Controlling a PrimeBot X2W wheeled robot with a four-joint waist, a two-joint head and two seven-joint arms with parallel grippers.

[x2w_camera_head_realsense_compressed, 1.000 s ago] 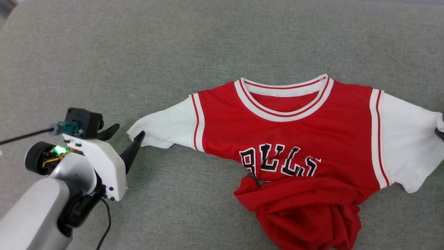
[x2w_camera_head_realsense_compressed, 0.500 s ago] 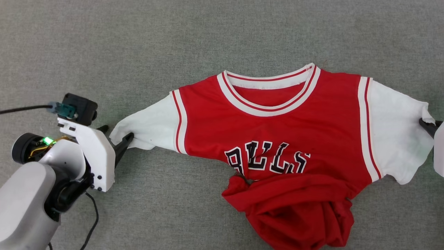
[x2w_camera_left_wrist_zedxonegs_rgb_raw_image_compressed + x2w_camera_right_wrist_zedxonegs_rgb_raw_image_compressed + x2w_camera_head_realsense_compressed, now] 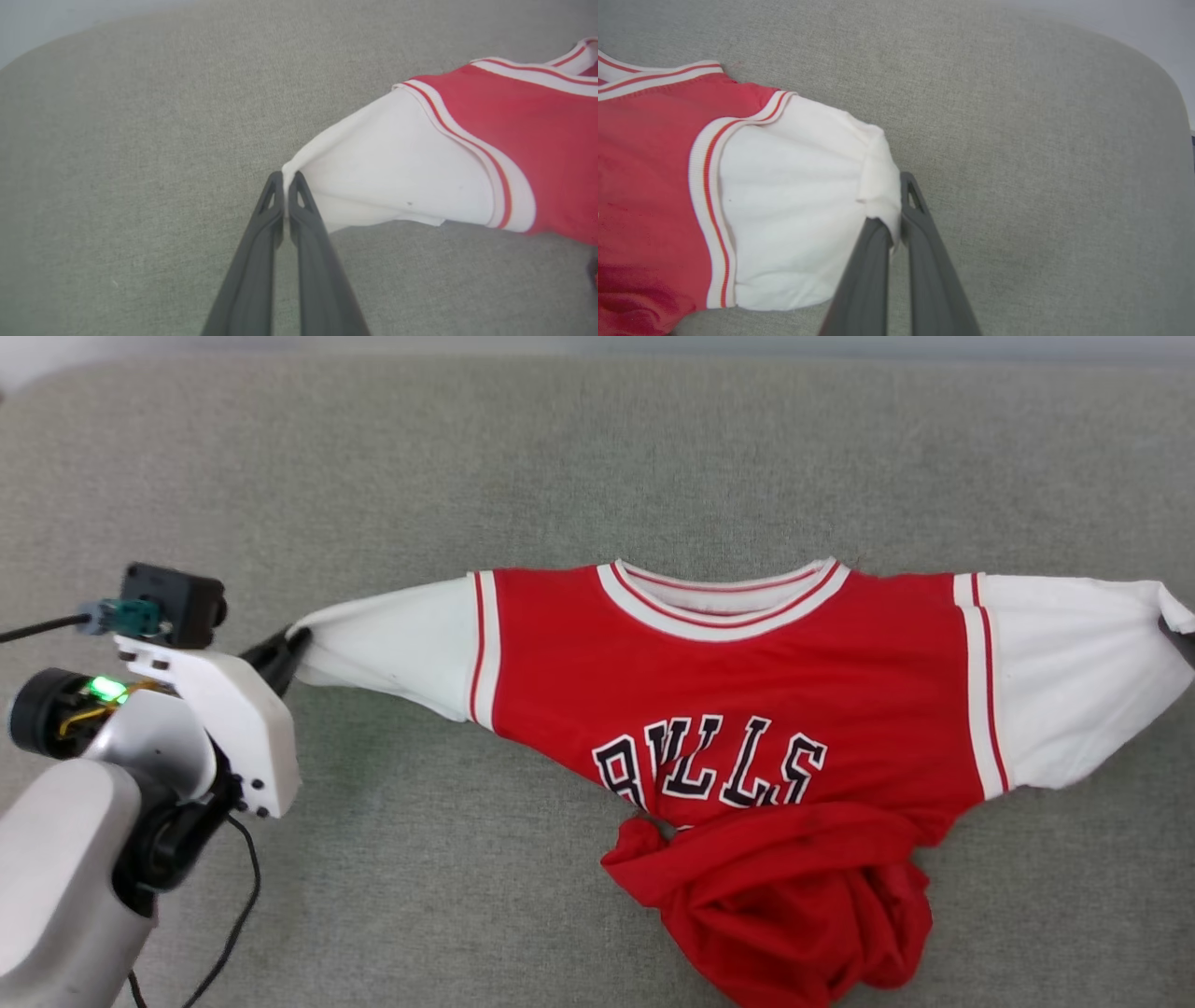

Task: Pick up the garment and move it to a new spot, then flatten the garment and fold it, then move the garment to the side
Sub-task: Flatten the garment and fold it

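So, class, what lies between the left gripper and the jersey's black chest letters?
Head view: the garment itself: white panel, striped trim, then plain red cloth.

Red-and-white garment point(image 3: 747, 681) is showing against a grey-green cushion point(image 3: 560, 457).
Striped white-and-red trim is edging its neck and white side panels; black, white-outlined letters point(image 3: 711, 765) are crossing the red chest.

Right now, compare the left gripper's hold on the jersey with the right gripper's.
The left gripper pinches only a white panel's tip; the right gripper also pinches only a thin bit of white edge. The left's fingers nearly meet; the right's do too. Both are shut on the jersey.
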